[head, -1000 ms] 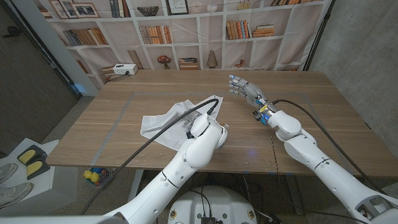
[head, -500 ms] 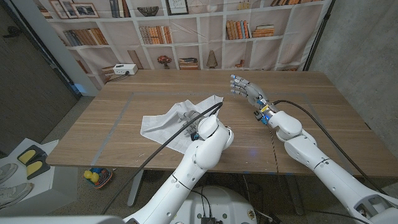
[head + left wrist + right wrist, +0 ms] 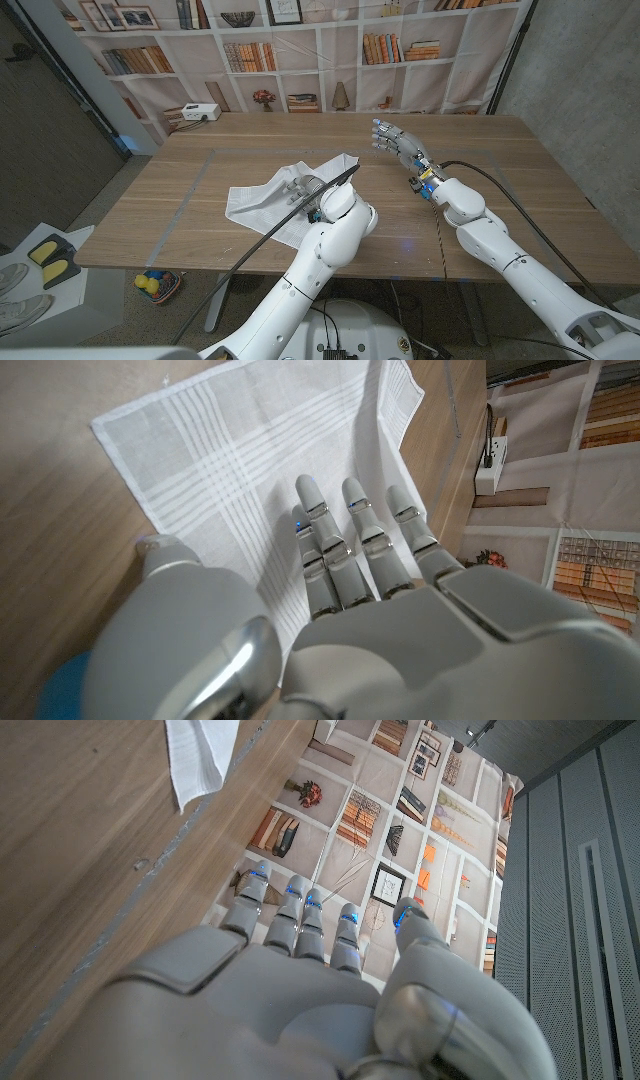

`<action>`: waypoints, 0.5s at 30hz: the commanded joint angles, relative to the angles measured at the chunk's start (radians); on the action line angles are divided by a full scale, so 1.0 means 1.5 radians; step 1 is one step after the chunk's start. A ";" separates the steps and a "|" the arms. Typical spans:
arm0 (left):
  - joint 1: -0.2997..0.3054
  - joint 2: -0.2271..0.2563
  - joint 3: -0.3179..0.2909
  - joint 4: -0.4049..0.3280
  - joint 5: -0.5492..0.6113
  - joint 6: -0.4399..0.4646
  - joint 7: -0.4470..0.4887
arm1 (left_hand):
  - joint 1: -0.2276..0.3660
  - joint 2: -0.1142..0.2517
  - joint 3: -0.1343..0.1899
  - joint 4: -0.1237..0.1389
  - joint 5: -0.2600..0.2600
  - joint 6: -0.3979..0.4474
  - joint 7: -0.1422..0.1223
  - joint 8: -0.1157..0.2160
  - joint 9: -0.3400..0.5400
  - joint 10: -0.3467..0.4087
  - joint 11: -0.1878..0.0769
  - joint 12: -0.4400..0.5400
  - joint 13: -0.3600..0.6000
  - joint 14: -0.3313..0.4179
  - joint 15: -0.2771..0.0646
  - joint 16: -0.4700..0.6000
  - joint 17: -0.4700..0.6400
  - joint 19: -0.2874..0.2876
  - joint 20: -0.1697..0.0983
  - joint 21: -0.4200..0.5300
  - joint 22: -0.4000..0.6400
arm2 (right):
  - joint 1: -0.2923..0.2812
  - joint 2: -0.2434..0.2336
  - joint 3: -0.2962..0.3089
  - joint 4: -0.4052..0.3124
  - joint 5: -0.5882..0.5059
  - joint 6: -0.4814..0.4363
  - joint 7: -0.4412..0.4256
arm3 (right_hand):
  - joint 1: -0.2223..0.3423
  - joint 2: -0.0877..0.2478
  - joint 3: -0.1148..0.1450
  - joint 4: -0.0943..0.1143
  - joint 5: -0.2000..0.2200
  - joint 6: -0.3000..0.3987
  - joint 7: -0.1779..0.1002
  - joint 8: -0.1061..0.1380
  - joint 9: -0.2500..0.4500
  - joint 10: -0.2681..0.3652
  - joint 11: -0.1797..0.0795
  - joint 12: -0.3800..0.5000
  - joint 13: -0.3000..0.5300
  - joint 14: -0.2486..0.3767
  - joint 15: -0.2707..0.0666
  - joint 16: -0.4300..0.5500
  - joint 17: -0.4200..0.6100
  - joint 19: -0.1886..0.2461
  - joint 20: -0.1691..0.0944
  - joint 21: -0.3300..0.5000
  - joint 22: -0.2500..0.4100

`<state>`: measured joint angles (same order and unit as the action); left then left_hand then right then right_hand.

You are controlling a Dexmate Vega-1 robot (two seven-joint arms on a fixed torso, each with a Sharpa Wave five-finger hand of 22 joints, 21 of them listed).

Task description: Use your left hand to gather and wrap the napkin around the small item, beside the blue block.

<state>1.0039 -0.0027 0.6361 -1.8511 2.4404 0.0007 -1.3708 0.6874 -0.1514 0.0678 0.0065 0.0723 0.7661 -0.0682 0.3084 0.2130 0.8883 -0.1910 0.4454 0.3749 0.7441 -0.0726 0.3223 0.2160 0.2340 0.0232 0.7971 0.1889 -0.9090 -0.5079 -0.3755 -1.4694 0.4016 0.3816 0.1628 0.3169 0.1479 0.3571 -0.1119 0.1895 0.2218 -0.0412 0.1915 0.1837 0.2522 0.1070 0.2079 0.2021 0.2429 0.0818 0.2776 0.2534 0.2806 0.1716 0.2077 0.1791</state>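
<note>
White checked cloth, the napkin point(image 3: 272, 196) lies spread and partly rumpled on the wooden table point(image 3: 480, 160), thin and limp by the look of it, likely to slide rather than lift. The left hand point(image 3: 360, 560) rests on it with fingers extended, holding nothing; the small item is not discernible. A corner or raised fold looks the best hold. The right hand point(image 3: 392, 140) waits spread, well apart.

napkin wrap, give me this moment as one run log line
left hand: fingers spread over napkin, holding nothing | right hand: raised, open, away from napkin | blue block: beside left hand | wrap: not yet done
</note>
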 commanded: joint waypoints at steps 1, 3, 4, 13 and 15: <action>-0.032 0.080 0.057 0.066 -0.051 0.048 -0.005 | 0.228 0.170 0.125 -0.118 0.090 0.057 0.009 0.038 0.017 0.042 -0.009 0.014 0.010 0.039 -0.108 0.019 0.018 0.026 -0.011 0.013 0.004 | 0.001 -0.003 0.000 -0.006 -0.007 -0.007 -0.007 | 0.001 -0.002 0.002 0.003 0.000 0.004 0.003 0.004 0.003 0.008 -0.001 0.001 0.002 0.004 0.002 0.004 0.001 0.005 0.003 0.005 0.003; -0.044 0.109 0.082 0.066 -0.072 0.079 -0.003 | 0.273 0.183 0.142 -0.124 0.084 0.090 0.009 0.068 0.032 0.071 -0.011 0.029 0.022 0.067 -0.111 0.038 0.036 0.036 -0.014 0.022 0.006 | 0.003 -0.004 -0.001 -0.007 -0.010 -0.009 -0.007 | 0.001 -0.003 0.002 0.001 0.000 0.005 0.003 0.004 0.003 0.007 0.000 0.001 0.002 0.004 0.002 0.004 0.000 0.005 0.004 0.005 0.003; -0.050 0.125 0.097 0.065 -0.081 0.093 0.000 | 0.305 0.191 0.155 -0.129 0.086 0.102 0.013 0.080 0.038 0.079 -0.010 0.036 0.029 0.077 -0.112 0.044 0.044 0.038 -0.012 0.027 0.007 | 0.003 -0.005 -0.001 -0.010 -0.011 -0.013 -0.008 | 0.002 -0.003 0.002 0.001 0.000 0.004 0.003 0.004 0.003 0.007 0.000 0.001 0.002 0.004 0.001 0.004 0.000 0.005 0.004 0.005 0.003; -0.066 0.167 0.130 0.067 -0.108 0.139 -0.005 | 0.365 0.176 0.155 -0.120 0.087 0.123 0.013 0.124 0.076 0.104 -0.005 0.077 0.075 0.118 -0.112 0.074 0.095 0.059 -0.014 0.067 0.017 | 0.006 -0.007 -0.004 -0.023 -0.015 -0.029 -0.013 | 0.005 -0.004 0.003 -0.002 0.001 0.004 0.001 0.003 0.003 0.006 -0.002 0.000 0.002 0.004 0.000 0.003 -0.001 0.005 0.004 0.005 0.003; -0.070 0.184 0.143 0.062 -0.118 0.164 0.004 | 0.373 0.175 0.155 -0.121 0.088 0.123 0.018 0.124 0.076 0.102 -0.004 0.081 0.082 0.120 -0.112 0.075 0.100 0.066 -0.012 0.075 0.018 | 0.007 -0.009 -0.004 -0.023 -0.014 -0.031 -0.010 | 0.005 -0.004 0.003 -0.002 0.001 0.004 0.001 0.004 0.003 0.006 -0.003 0.000 0.002 0.004 0.000 0.003 -0.001 0.005 0.003 0.005 0.003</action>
<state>0.9315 0.1706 0.7708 -1.8507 2.3330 0.1315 -1.3767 0.8654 -0.2668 0.0897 0.0276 0.0723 0.9414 -0.0480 0.4890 0.3220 1.0373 -0.1983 0.5558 0.4827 0.9115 -0.1233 0.4264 0.3536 0.3164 0.0039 0.8945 0.2119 -0.9042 -0.5140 -0.3770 -1.4867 0.3874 0.3598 0.1521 0.3187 0.1463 0.3571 -0.1120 0.1895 0.2217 -0.0411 0.1915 0.1837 0.2522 0.1070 0.2079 0.2021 0.2428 0.0818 0.2776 0.2507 0.2806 0.1715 0.2077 0.1791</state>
